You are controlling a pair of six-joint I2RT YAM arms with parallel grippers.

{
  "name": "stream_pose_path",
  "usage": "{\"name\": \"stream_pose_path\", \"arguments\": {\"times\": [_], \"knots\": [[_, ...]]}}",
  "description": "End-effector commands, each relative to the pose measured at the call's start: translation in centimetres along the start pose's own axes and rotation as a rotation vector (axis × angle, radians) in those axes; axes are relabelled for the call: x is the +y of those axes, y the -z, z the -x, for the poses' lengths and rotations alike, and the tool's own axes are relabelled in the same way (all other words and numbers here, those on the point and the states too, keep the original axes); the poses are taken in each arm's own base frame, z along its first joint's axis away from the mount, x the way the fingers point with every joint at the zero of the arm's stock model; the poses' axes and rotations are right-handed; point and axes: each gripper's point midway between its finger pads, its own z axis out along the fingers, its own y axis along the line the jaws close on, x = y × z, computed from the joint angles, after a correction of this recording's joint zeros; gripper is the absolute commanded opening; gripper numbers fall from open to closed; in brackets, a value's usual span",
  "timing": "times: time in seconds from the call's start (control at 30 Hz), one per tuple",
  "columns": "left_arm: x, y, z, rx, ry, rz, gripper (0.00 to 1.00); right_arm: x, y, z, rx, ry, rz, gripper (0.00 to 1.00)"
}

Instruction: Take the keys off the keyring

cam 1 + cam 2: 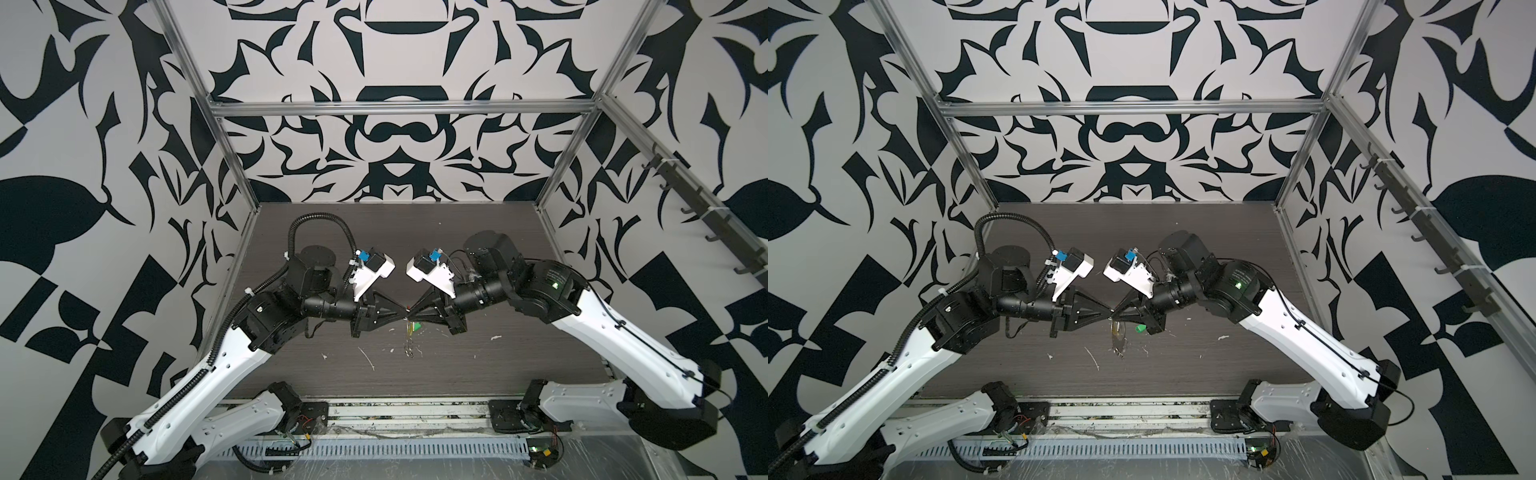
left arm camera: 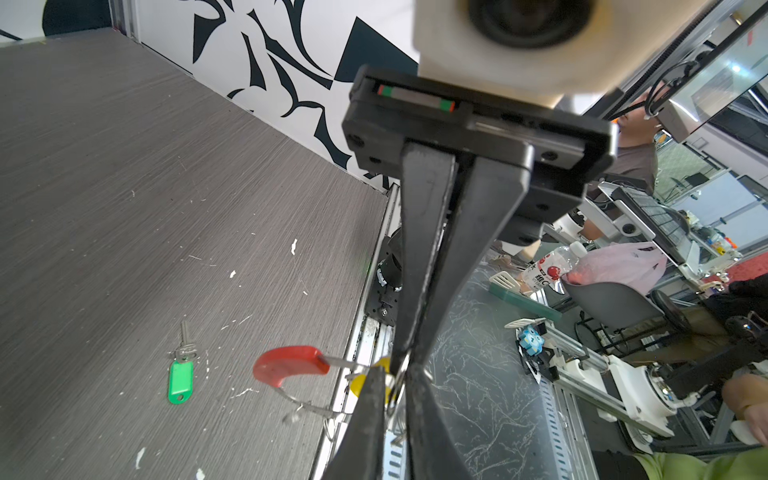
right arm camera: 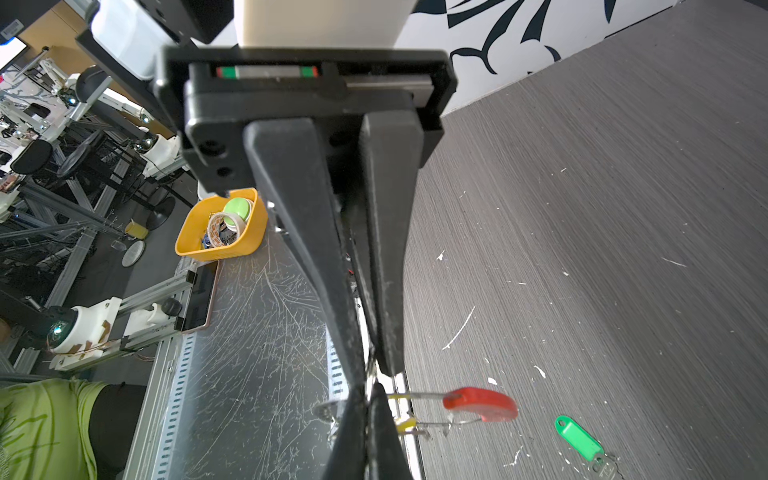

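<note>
Right gripper fully closed on the wire of the keyring, holding the loop and its red sleeve up off the table. Left gripper nipped almost shut on the wire loop of the keyring. Both arms reach inward, wrists roughly level, tips meeting over mid-table; green key tag lies flat on the table, apart from the loop.

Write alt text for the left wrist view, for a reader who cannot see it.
Two black grippers, the left gripper and the right gripper, meet tip to tip at the raised keyring with its red sleeve and a yellow tag. A green tag lies on the grey table.
</note>
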Motion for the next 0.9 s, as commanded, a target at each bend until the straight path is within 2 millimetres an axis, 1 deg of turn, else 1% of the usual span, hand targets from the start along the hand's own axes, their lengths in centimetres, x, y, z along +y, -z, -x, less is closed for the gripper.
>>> {"name": "stream_pose_path", "arguments": {"times": [0.0, 0.07, 0.13, 0.23, 0.27, 0.3, 0.37, 0.4, 0.47, 0.63, 0.87], "knots": [[-1.0, 0.2, 1.2, -0.026, -0.034, -0.037, 0.13, 1.0, 0.5, 1.9, -0.054, 0.057, 0.026, 0.0], [-0.9, 0.0, 1.2, -0.028, -0.031, -0.04, 0.05, 1.0, 0.4, 2.0, -0.056, 0.055, 0.025, 0.0], [-0.8, -0.1, 1.2, -0.031, -0.031, -0.04, 0.0, 1.0, 0.4, 2.2, -0.064, 0.057, 0.028, 0.0], [-0.7, 0.0, 1.5, -0.054, -0.04, -0.036, 0.0, 1.0, 0.4, 2.4, -0.084, 0.058, 0.026, 0.0], [-0.6, 0.1, 1.6, -0.069, -0.047, -0.028, 0.0, 0.9, 0.5, 2.6, -0.098, 0.061, 0.014, 0.03], [-0.6, 0.2, 1.8, -0.083, -0.057, -0.018, 0.0, 0.8, 0.6, 2.7, -0.112, 0.064, 0.004, 0.1], [-0.5, 0.6, 2.2, -0.121, -0.082, 0.007, 0.0, 0.8, 0.8, 2.8, -0.141, 0.077, -0.001, 0.27], [-0.5, 0.9, 2.4, -0.141, -0.092, 0.018, 0.0, 0.9, 0.8, 2.7, -0.153, 0.08, 0.001, 0.33], [-0.7, 1.4, 2.8, -0.189, -0.117, 0.028, 0.0, 0.9, 0.9, 2.8, -0.193, 0.094, 0.002, 0.38], [-1.0, 2.0, 3.3, -0.259, -0.148, 0.036, 0.0, 0.8, 0.7, 2.5, -0.28, 0.113, 0.015, 0.41], [-1.2, 3.1, 3.7, -0.35, -0.18, 0.058, 0.0, -0.3, 0.6, 2.3, -0.362, 0.117, -0.036, 0.41]]}}
